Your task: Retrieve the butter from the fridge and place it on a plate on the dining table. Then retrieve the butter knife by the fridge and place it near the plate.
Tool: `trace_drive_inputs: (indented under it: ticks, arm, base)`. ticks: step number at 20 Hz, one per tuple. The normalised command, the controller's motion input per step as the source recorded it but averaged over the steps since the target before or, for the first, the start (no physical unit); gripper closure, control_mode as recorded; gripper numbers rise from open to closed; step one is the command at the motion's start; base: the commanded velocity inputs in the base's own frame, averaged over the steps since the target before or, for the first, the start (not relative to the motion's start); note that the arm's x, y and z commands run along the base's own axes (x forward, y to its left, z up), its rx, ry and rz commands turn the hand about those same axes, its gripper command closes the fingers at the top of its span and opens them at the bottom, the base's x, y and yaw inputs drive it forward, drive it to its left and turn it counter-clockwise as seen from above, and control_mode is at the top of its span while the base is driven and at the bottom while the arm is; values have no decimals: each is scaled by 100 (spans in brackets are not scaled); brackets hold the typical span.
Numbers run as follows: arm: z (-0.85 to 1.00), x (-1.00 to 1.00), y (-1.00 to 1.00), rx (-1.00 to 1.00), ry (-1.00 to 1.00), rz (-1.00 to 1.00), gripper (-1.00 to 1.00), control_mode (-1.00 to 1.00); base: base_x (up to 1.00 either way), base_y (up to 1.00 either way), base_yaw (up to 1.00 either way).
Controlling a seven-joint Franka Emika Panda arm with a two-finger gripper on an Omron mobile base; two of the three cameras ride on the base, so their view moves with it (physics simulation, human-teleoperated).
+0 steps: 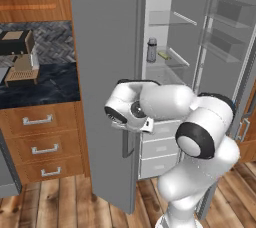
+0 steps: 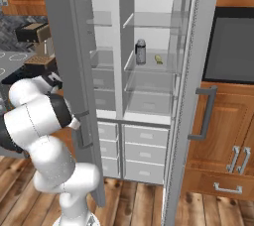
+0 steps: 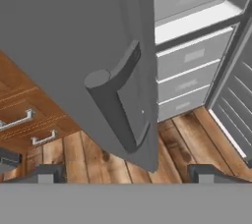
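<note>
The butter point(image 2: 158, 59) lay on a clear shelf point(image 2: 151, 66) inside the fridge point(image 2: 149, 2), just beside a grey bottle point(image 2: 141, 51). Both fridge doors stood open. I saw the hand point(image 3: 125, 173) spread wide, holding nothing, its fingertips point(image 3: 47, 174) set apart below the bar handle point(image 3: 115, 98) of the left door point(image 1: 100, 72). White drawers point(image 2: 144, 153) sat below the shelves.
</note>
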Motion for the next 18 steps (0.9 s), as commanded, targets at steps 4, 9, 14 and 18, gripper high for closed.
trace_drive_inputs:
  ticks: [4,9,14,18]
  arm:
    - [100,-30,6,1,19,-10,-100,-100]
    - [100,-33,36,0,20,-2,-100,-100]
    - [100,-53,18,-14,5,7,-100,-100]
    - [100,-40,1,-5,0,7,-100,-100]
  base:
    - [0,0,0]
    - [0,0,0]
    - [0,0,0]
    - [0,0,0]
